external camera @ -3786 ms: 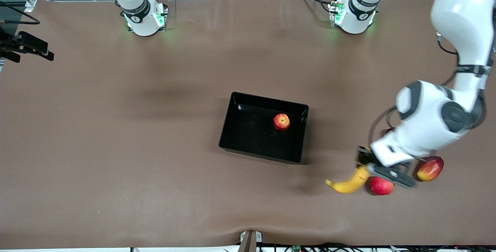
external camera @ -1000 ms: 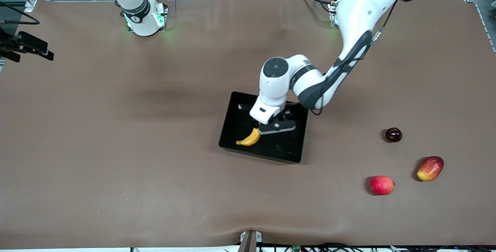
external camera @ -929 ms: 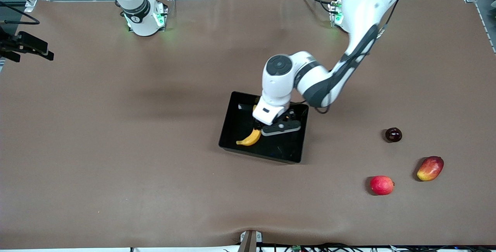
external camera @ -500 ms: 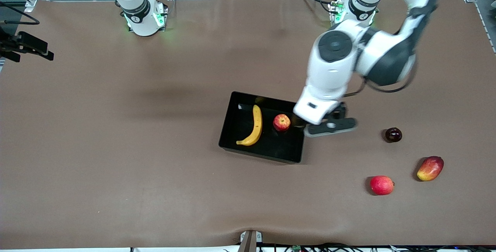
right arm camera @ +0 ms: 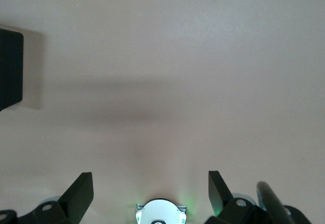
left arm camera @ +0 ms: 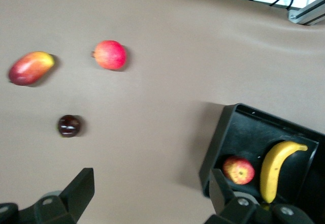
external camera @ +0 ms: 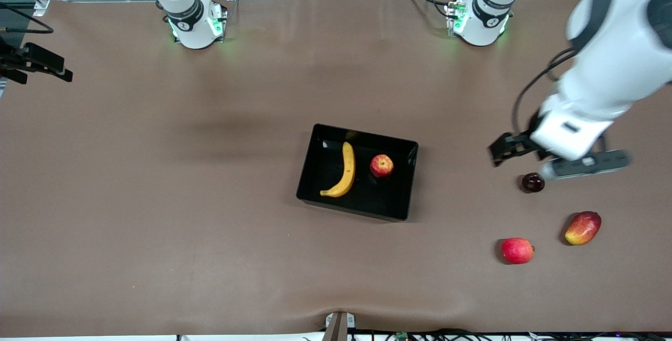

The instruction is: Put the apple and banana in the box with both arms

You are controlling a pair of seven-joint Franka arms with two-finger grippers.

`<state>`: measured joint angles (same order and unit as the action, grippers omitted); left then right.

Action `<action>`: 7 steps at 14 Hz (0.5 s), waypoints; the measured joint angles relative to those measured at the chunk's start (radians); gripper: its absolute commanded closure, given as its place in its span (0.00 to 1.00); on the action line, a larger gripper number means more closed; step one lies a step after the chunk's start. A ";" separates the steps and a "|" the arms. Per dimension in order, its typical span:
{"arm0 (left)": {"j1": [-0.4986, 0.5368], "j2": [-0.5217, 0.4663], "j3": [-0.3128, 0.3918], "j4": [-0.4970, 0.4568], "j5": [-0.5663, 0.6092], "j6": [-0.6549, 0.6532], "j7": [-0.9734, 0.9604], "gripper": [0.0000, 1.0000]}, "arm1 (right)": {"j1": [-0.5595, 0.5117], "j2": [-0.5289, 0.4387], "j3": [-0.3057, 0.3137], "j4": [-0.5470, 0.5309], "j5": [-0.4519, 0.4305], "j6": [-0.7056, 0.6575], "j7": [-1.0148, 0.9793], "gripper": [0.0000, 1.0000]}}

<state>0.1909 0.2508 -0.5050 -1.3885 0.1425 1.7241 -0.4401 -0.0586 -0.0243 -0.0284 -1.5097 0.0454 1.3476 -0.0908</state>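
Note:
The black box [external camera: 311,173] stands mid-table. The yellow banana [external camera: 342,170] and the red apple [external camera: 381,165] lie side by side in it. They also show in the left wrist view: box [left arm camera: 221,141], banana [left arm camera: 277,168], apple [left arm camera: 238,169]. My left gripper [external camera: 585,164] is up in the air over the table toward the left arm's end, beside a dark round fruit. It is open and empty [left arm camera: 150,198]. My right gripper [right arm camera: 150,193] is open and empty over the table at its own base [right arm camera: 160,214], at the edge of the front view. The right arm waits.
Toward the left arm's end lie a dark round fruit [external camera: 533,182], a red-yellow mango-like fruit [external camera: 583,227] and a plain pinkish-red round fruit [external camera: 517,250]. They also show in the left wrist view: dark fruit [left arm camera: 68,125], mango-like fruit [left arm camera: 29,67], pinkish-red fruit [left arm camera: 110,55]. A box corner [right arm camera: 10,66] shows in the right wrist view.
My left gripper carried the banana to the box, let it go there beside the apple, then rose and swung away toward the left arm's end. The right arm has not moved.

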 measured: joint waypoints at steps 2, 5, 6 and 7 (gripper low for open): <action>0.031 -0.034 0.000 -0.001 -0.002 -0.050 0.051 0.00 | 0.000 0.000 0.000 0.000 0.000 0.000 0.000 0.00; 0.053 -0.060 0.003 -0.003 -0.002 -0.090 0.126 0.00 | 0.000 0.000 0.000 0.000 0.000 0.000 0.000 0.00; 0.053 -0.070 0.017 -0.007 -0.003 -0.095 0.152 0.00 | 0.000 0.000 0.000 0.000 0.000 0.000 0.000 0.00; 0.037 -0.087 0.055 -0.019 -0.003 -0.099 0.186 0.00 | 0.000 0.000 -0.001 0.000 0.000 0.000 0.000 0.00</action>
<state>0.2279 0.1633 -0.4502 -1.4071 0.1391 1.6251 -0.2538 -0.0587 -0.0243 -0.0290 -1.5099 0.0454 1.3476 -0.0908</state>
